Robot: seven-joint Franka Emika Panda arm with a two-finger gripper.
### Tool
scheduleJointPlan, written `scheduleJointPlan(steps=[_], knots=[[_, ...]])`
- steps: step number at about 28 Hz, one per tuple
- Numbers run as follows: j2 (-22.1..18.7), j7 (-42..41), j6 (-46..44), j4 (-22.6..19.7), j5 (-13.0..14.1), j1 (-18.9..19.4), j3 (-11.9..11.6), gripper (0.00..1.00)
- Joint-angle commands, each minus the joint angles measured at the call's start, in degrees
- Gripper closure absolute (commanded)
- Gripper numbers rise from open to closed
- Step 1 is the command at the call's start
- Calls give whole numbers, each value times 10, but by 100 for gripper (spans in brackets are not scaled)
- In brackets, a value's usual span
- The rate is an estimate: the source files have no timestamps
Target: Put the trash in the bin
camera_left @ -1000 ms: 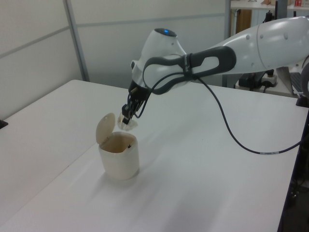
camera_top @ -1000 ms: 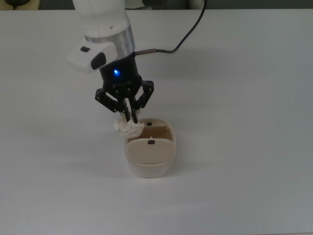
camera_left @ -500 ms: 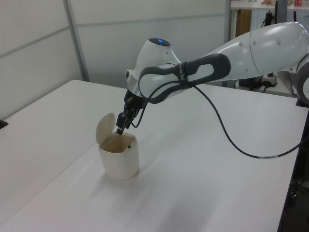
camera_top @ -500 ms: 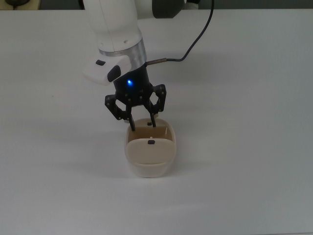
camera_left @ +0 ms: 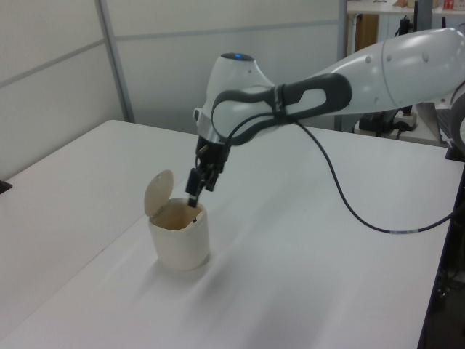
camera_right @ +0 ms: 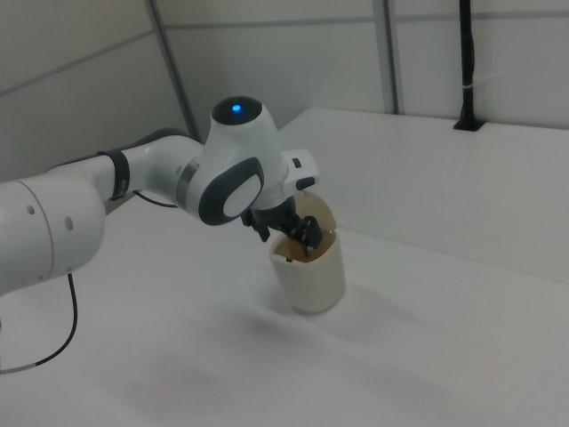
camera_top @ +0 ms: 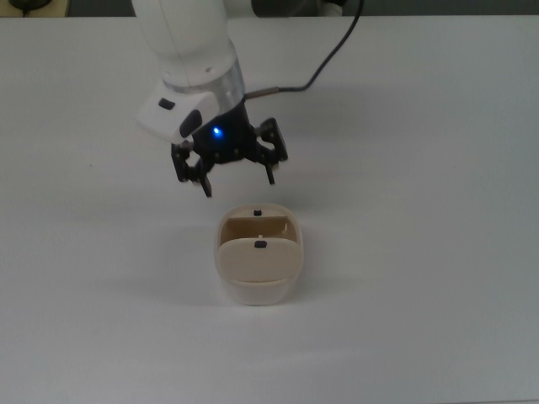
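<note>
The cream-beige bin (camera_top: 257, 290) stands on the white table with its swing flap (camera_left: 158, 193) tipped up, so the far half of its mouth is uncovered. My gripper (camera_top: 239, 183) hangs just above and behind the bin's rim in the top view, open, with nothing between its black fingers (camera_top: 205, 187). In the left view the gripper (camera_left: 200, 187) hovers over the mouth of the bin (camera_left: 180, 243). The right view shows the gripper (camera_right: 289, 233) at the rim of the bin (camera_right: 313, 276). No white paper wad shows in any view.
A black cable (camera_top: 328, 67) runs from my wrist toward the top view's upper edge. The white table (camera_top: 421, 252) spreads wide around the bin. Wall panels stand behind it in the left view, and its right edge (camera_left: 436, 291) drops off there.
The gripper was shut on the paper wad beside the bin's rim, then moved over the mouth and opened. The wad is gone from sight, and the gripper has drawn back.
</note>
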Motion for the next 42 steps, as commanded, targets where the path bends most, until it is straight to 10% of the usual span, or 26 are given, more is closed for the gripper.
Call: scheduleJointPlan(steps=[1, 14, 42], knots=[[-49, 22, -117, -2, -54, 0, -20, 0], [-94, 74, -294, 47, -218, 0, -18, 0], [-121, 82, -308, 45, -153, -7, -20, 0]])
